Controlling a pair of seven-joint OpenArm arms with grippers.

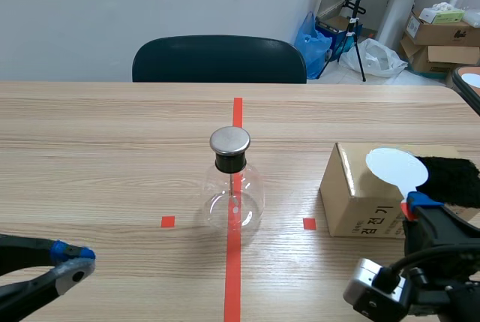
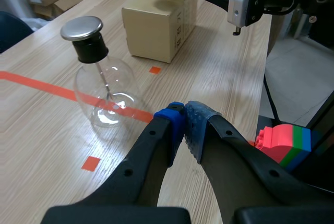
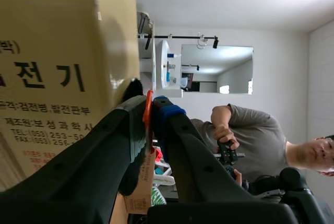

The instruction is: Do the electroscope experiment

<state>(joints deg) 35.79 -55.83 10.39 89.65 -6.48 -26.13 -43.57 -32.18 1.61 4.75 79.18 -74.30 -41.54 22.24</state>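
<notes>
Tools, two, nearest: left tool (image 1: 77, 259) pressed together on nothing, low over the tabletop (image 1: 112, 157); right tool (image 3: 151, 107) pinching one white paddle (image 1: 396, 168) by its orange stem, disc above one box (image 1: 360, 206). Mid-tabletop, on the tape line (image 1: 233, 277), one glass electroscope (image 1: 234, 191), upright, metal-capped. Beyond the far edge, one chair (image 1: 219, 58).

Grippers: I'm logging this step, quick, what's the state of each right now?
Left gripper: shut, holding nothing.
Right gripper: shut on the paddle, by its orange handle.
</notes>
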